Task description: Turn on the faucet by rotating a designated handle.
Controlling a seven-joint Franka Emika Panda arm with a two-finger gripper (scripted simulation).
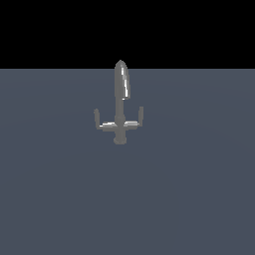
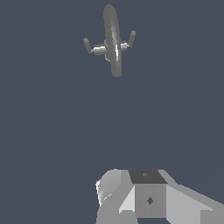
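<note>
The faucet (image 1: 120, 102) is a small grey metal fixture standing on the flat grey floor, with a tall bullet-shaped spout (image 1: 121, 82). A thin crossbar (image 1: 110, 125) ends in two short upturned pegs. One peg (image 1: 96, 118) is on the exterior view's left, the other (image 1: 141, 114) on its right. Either peg could be the handle; I cannot tell which. The wrist view looks down on the faucet (image 2: 113, 41) and both pegs (image 2: 87, 43) (image 2: 131, 37). Blocky grey parts of my gripper (image 2: 146, 194) show well apart from the faucet. Its fingers are not distinct. The exterior view does not show the gripper.
A plain dark grey-blue floor (image 1: 189, 189) spreads all around the faucet. A black background lies beyond its far edge. No other objects show in either view.
</note>
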